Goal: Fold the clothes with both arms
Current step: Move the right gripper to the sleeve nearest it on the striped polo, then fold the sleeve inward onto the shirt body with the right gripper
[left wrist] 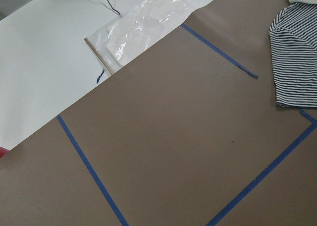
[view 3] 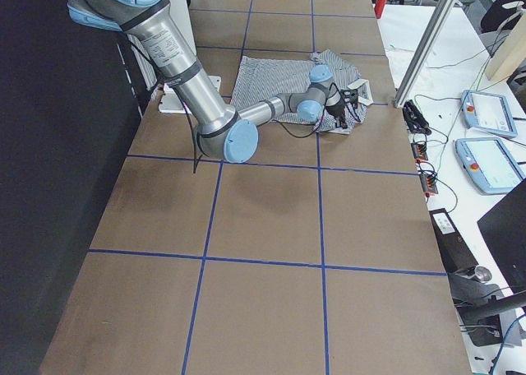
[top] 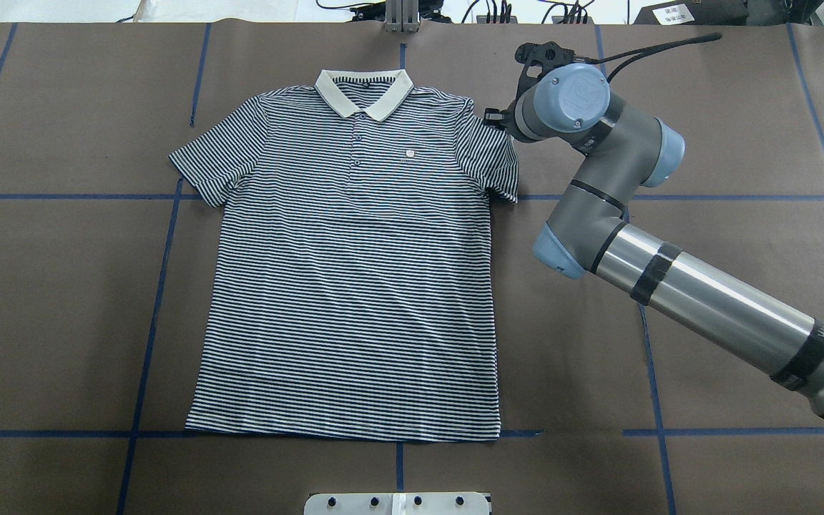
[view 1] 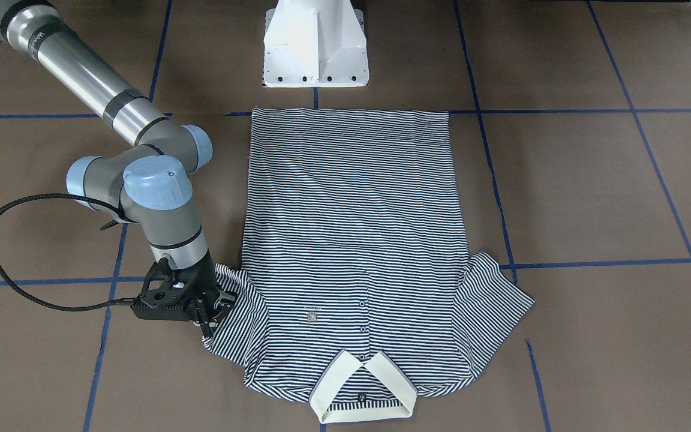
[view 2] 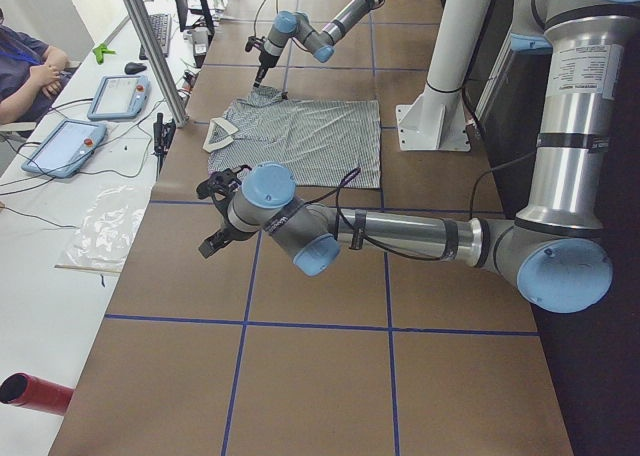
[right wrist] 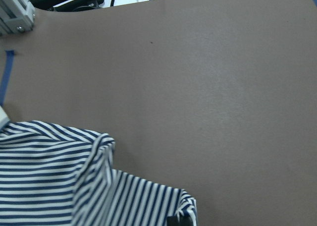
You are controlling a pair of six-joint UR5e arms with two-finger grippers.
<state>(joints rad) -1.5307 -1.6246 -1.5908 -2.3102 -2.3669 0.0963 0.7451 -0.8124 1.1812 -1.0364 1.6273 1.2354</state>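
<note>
Polo shirt (top: 355,286) lies flat, front up, mid-surface (top: 705,143). Right arm's fingers (view 1: 207,318) are closed, pinching its bunched sleeve (view 1: 234,318) at the edge. Left arm's fingers (view 2: 208,244) hover above the surface, near the shirt; opening cannot be told

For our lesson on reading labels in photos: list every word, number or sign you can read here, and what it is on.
None can be read.
Chest logo on the shirt: too small.
Lettering on the right arm: cut off, unreadable.
Label on the left arm: blurred.
White label behind the table: too small.
</note>
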